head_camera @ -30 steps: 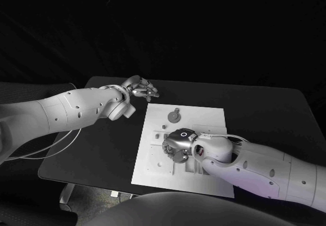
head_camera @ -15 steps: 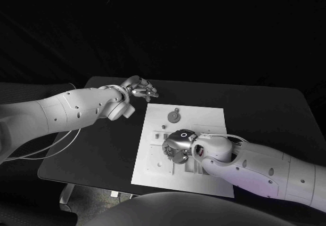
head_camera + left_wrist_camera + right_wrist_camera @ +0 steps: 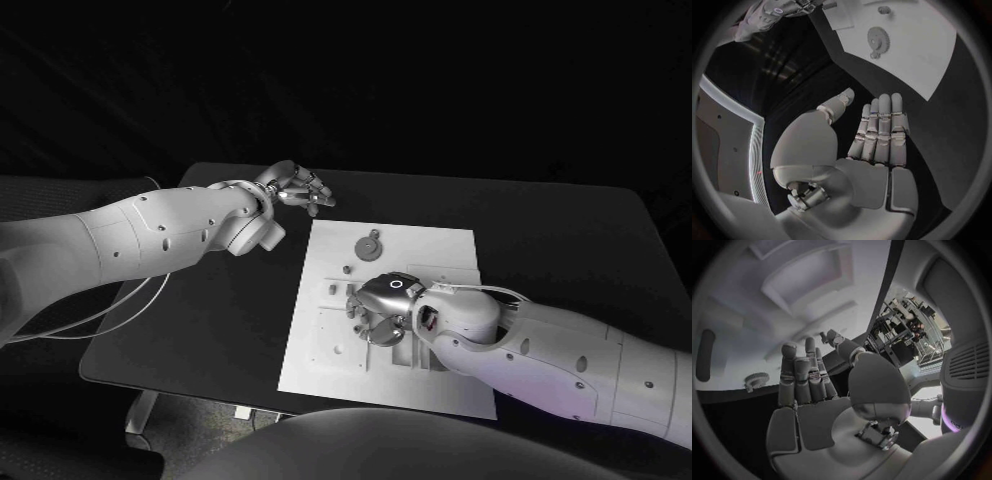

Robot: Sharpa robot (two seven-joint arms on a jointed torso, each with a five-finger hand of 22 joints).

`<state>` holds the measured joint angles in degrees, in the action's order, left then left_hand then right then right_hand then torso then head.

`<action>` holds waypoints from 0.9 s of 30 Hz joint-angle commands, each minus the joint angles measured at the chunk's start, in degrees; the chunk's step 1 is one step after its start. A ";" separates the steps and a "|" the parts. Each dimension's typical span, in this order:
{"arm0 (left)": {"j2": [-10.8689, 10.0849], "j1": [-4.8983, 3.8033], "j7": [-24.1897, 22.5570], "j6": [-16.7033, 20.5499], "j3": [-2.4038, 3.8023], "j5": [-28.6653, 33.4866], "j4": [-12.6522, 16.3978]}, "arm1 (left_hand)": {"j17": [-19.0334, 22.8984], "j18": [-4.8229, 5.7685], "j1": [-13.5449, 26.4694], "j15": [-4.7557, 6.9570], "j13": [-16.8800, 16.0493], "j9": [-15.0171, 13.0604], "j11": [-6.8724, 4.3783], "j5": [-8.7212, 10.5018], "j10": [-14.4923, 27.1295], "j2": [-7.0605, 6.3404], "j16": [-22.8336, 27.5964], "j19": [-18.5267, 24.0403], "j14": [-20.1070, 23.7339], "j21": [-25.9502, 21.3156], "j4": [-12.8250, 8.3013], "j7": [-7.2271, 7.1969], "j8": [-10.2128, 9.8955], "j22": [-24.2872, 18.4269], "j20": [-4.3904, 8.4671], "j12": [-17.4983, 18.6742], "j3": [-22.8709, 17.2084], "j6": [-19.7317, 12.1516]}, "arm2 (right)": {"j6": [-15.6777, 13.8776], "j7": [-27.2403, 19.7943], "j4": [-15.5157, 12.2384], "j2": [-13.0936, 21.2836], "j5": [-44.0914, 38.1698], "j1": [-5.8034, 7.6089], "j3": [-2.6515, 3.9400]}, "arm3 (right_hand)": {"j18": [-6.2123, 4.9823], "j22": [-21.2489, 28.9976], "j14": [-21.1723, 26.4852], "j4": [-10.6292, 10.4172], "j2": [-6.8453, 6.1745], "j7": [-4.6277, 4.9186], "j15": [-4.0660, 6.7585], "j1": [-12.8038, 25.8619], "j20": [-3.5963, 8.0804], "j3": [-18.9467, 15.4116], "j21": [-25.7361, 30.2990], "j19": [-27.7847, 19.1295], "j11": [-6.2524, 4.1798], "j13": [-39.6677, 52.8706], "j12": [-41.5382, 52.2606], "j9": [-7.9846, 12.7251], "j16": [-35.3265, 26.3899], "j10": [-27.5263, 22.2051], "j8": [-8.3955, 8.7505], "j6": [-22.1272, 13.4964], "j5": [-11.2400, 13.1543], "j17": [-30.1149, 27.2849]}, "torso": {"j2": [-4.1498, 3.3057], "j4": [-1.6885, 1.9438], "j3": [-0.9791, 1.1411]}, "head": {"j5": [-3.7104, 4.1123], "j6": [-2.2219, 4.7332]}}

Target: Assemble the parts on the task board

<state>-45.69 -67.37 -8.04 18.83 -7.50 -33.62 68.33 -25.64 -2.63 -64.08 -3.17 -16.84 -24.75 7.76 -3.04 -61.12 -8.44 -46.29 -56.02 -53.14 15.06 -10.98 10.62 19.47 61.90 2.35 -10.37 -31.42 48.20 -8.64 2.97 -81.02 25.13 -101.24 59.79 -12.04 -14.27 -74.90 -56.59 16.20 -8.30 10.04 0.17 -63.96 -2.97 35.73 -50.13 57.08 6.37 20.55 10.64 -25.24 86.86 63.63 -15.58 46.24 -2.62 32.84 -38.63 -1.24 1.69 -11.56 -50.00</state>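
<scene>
The white task board (image 3: 440,252) lies in the middle of the black table. A round gear part (image 3: 371,245) sits near its far edge, also seen as the gear (image 3: 877,41) and the gear (image 3: 754,379). Small pegs (image 3: 346,270) stand left of the board's middle. My right hand (image 3: 378,312) hovers low over the board's middle, fingers (image 3: 803,372) partly curled, thumb apart, holding nothing. My left hand (image 3: 297,186) hangs over the table beyond the board's far left corner, its fingers (image 3: 879,130) straight and side by side, holding nothing.
Recessed slots (image 3: 418,352) lie in the board close by the right forearm. The black table (image 3: 562,240) stretches bare to the right of the board. A pale cable (image 3: 137,300) loops under the left arm at the table's left edge.
The right hand and wrist have shifted slightly to the right over the board. The left hand has stayed in place.
</scene>
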 commanded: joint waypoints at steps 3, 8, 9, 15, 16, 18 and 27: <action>-0.13 -0.10 -0.04 0.00 0.05 -0.21 0.15 | -0.08 -0.96 0.03 -0.06 0.08 -0.07 0.25 0.21 0.37 0.15 0.24 -0.39 -0.34 0.00 0.10 -0.11 -0.14 0.02 0.03 0.00 0.25 -0.47 | -3.71 -0.40 -1.79 1.74 0.85 0.37 0.06 | -0.73 -0.67 0.02 -0.02 -0.73 -0.18 -0.33 0.01 0.05 -0.35 0.31 -0.42 0.02 -0.04 -0.16 0.03 -0.08 -0.36 0.28 -0.27 -0.29 0.08 | 0.00 0.00 0.01 | 0.19 0.00; -0.29 -0.10 -0.23 0.03 0.05 -0.21 0.14 | -0.10 -0.96 0.01 -0.07 0.09 -0.08 0.26 0.21 0.38 0.18 0.27 -0.37 -0.33 -0.01 0.11 -0.12 -0.14 0.02 0.03 0.00 0.24 -0.47 | -5.28 -0.54 -4.65 5.50 2.59 1.68 1.72 | -0.73 -0.73 -0.11 -0.03 -0.67 -0.25 -0.25 -0.40 0.11 -0.38 0.18 -0.19 -0.08 0.02 0.05 -0.12 0.08 -0.19 -0.16 0.30 -0.29 0.16 | 0.00 -0.01 0.01 | 0.65 0.34; -0.32 -0.10 -0.31 0.05 0.05 -0.21 0.11 | -0.10 -0.96 0.01 -0.07 0.09 -0.08 0.26 0.21 0.38 0.18 0.27 -0.37 -0.33 -0.01 0.11 -0.12 -0.14 0.02 0.03 0.00 0.24 -0.47 | -5.19 -0.55 -5.07 6.29 3.11 1.95 2.33 | -0.73 -0.74 -0.14 -0.04 -0.67 -0.25 -0.23 -0.46 0.13 -0.39 0.16 -0.14 -0.09 0.03 0.08 -0.14 0.11 -0.16 -0.23 0.38 -0.29 0.17 | 0.00 -0.01 0.02 | 0.70 0.40; -0.68 -0.10 -0.98 0.12 0.04 -0.09 0.04 | -0.15 -0.93 0.03 -0.10 0.13 -0.10 0.27 0.21 0.38 0.11 0.38 -0.29 -0.24 -0.08 0.13 -0.13 -0.12 0.02 0.01 -0.01 0.27 -0.44 | -4.28 -0.26 -8.59 12.32 7.22 5.04 5.65 | -0.73 -0.83 -0.54 -0.28 -0.71 0.05 -0.15 -0.48 0.25 -0.60 -0.11 0.33 -0.16 0.05 0.24 -0.27 0.33 -0.08 -0.66 0.92 -0.29 0.25 | 0.00 -0.01 0.01 | 1.51 1.16; -0.69 -0.10 -1.05 0.14 0.04 -0.04 0.06 | -0.17 -0.88 0.02 -0.17 0.16 -0.11 0.27 0.21 0.38 0.04 0.55 -0.09 -0.07 -0.21 0.13 -0.14 -0.11 -0.02 -0.05 -0.02 0.28 -0.42 | -3.98 -0.23 -9.06 13.41 7.32 5.75 5.96 | -0.73 -0.85 -0.74 -0.35 -0.78 0.13 -0.15 -0.46 0.31 -0.65 -0.21 0.51 -0.15 0.03 0.23 -0.27 0.43 -0.16 -0.68 0.92 -0.29 0.28 | -0.01 -0.01 0.01 | 1.75 1.34; -0.67 -0.10 -1.14 0.06 0.04 0.01 0.03 | -0.19 -0.79 0.02 -0.32 0.23 -0.13 0.28 0.21 0.39 0.03 0.90 0.29 0.25 -0.49 0.18 -0.14 -0.11 -0.11 -0.16 -0.05 0.27 -0.41 | -3.62 -0.18 -9.57 15.16 8.90 7.24 5.95 | -0.73 -0.88 -0.99 -0.50 -1.11 0.11 -0.18 -0.33 0.39 -0.77 -0.33 0.73 -0.11 -0.01 0.20 -0.26 0.51 -0.29 -0.71 0.89 -0.29 0.29 | -0.01 -0.02 0.01 | 1.91 1.56; -0.50 -0.09 -1.25 0.08 0.03 0.06 -0.19 | -0.23 -0.76 0.01 -0.39 0.27 -0.14 0.28 0.21 0.39 0.05 1.05 0.41 0.34 -0.59 0.22 -0.15 -0.11 -0.14 -0.21 -0.06 0.25 -0.41 | 1.68 1.09 -9.22 17.45 8.55 8.54 5.69 | -0.73 -0.85 -1.11 -2.34 -3.50 -0.46 -1.06 0.88 0.51 -1.06 -0.23 0.75 0.81 -0.62 -0.81 -0.03 0.38 -2.60 -0.47 -0.13 -0.29 0.21 | 0.01 -0.05 0.02 | 1.73 1.99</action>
<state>-46.32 -67.39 -8.34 18.84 -7.52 -33.61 68.09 -25.81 -2.99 -64.08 -3.38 -16.63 -24.81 7.97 -3.04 -60.91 -8.44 -45.48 -55.89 -52.92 14.75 -10.99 10.62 19.47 61.82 2.22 -10.37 -31.42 48.20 -10.71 3.45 -90.34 42.62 -93.44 68.40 -6.32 -14.18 -74.90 -57.72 14.19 -11.44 9.60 -0.53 -63.09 -2.46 34.55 -50.12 57.65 6.64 19.98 9.98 -25.34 87.20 61.88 -15.95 46.47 -2.62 33.08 -38.62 -1.25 1.70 -9.64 -48.05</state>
